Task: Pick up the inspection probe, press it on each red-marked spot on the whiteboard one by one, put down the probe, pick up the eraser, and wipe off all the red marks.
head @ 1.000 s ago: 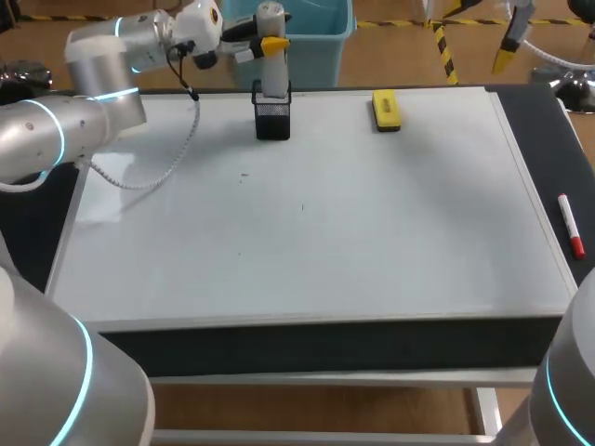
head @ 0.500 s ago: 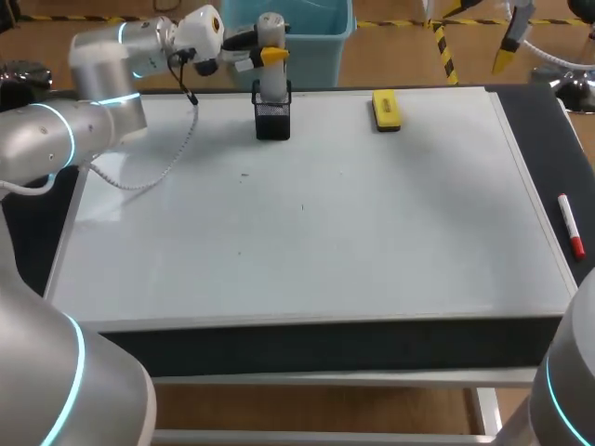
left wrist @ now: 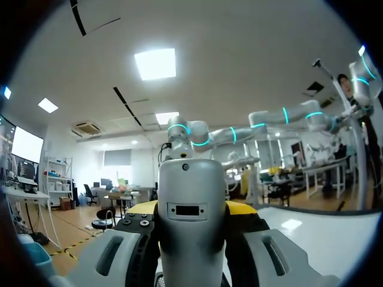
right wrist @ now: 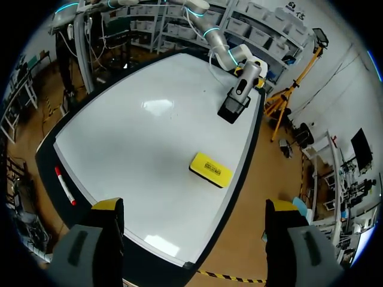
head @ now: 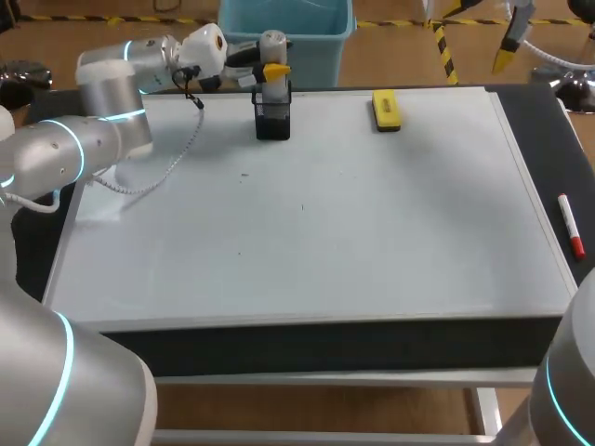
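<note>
The grey inspection probe stands upright with its lower end inside the black mesh holder at the whiteboard's far edge. My left gripper is shut on the probe from the left. In the left wrist view the probe fills the space between the yellow-tipped fingers. The yellow eraser lies to the right of the holder. My right gripper hangs open and empty high above the board, to the right of the eraser, with the holder farther off. I see only a few tiny dark specks on the board.
A red marker lies on the dark strip right of the board, also seen as the marker from the right wrist. The left arm's cable trails over the board's far left corner.
My left gripper has come down with the probe, sinking it deeper into the black holder. The eraser and marker have not moved.
</note>
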Controlling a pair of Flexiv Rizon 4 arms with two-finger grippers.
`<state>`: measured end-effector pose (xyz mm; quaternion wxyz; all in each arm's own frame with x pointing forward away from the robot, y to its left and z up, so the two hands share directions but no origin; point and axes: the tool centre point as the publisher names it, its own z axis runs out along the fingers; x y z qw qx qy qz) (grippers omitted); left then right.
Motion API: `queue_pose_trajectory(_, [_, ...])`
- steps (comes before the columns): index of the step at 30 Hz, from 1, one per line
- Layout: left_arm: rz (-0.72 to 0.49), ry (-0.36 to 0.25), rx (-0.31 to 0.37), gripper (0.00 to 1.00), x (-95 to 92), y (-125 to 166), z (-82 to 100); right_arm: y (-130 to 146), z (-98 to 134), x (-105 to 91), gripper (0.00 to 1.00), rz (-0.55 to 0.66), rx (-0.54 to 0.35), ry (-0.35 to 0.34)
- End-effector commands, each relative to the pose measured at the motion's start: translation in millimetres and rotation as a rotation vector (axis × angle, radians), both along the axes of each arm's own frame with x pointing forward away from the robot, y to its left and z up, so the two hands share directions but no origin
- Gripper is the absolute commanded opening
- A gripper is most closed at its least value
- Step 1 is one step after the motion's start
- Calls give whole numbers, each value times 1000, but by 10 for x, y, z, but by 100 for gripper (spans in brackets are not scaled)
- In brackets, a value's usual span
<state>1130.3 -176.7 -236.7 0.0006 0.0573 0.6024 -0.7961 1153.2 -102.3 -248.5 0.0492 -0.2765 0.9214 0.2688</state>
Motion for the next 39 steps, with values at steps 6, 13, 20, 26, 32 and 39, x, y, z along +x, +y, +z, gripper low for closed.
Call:
queue_pose_trajectory(6, [-27,-6,-13,0,48,22,-140,-2,12,-11,100,1,-6,-2])
queue_pose_trajectory(13, [-20,-2,-14,0,23,39,-225,-2,12,-11,100,1,-6,-2])
queue_pose_trajectory(20, [-19,0,-15,0,14,31,-278,-2,12,-11,100,1,-6,-2])
queue_pose_trajectory(26, [-16,5,-21,0,20,19,-319,-2,12,-11,100,1,-6,-2])
queue_pose_trajectory(32, [-12,12,-20,9,9,17,-321,-2,12,-11,100,1,-6,-2])
queue_pose_trajectory(39, [7,23,-12,90,8,62,-322,-2,12,-11,100,1,-6,-2])
